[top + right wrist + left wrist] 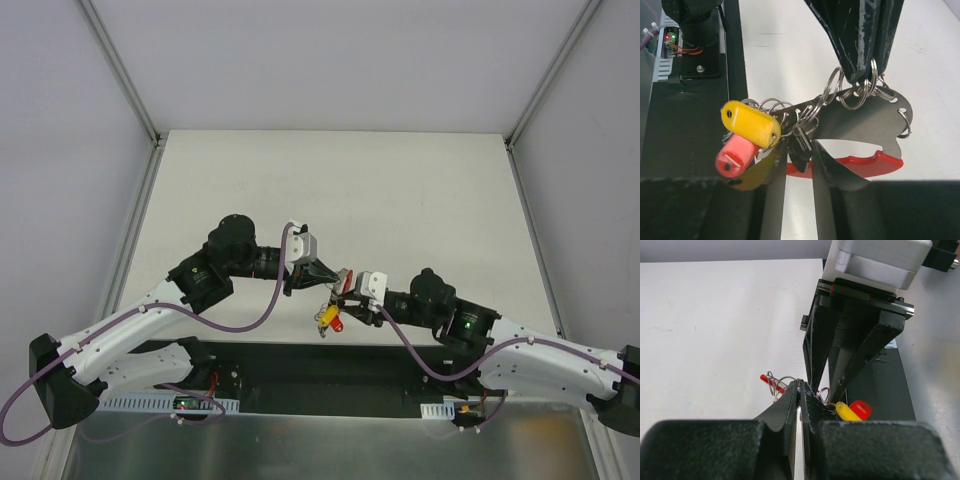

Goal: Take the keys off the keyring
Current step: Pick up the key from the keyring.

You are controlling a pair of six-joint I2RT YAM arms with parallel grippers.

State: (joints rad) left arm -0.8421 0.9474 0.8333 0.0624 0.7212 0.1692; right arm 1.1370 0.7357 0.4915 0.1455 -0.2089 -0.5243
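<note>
The keyring [852,97] is a tangle of thin wire rings hanging above the table, threaded through a flat grey metal plate [875,120] with a red edge. My left gripper [800,390] is shut on one of its rings; in the right wrist view its fingers [865,40] come down from above. A yellow tag [750,122] and a red tag [735,155] dangle at the left. A dark key [801,147] hangs among the rings, and my right gripper [799,150] is still closing. From above, the bunch [328,318] hangs below both grippers.
The arms meet over the near part of the white table [400,190]. A black base strip [300,365] runs along the near edge just under the bunch. White enclosure walls stand on both sides and at the back.
</note>
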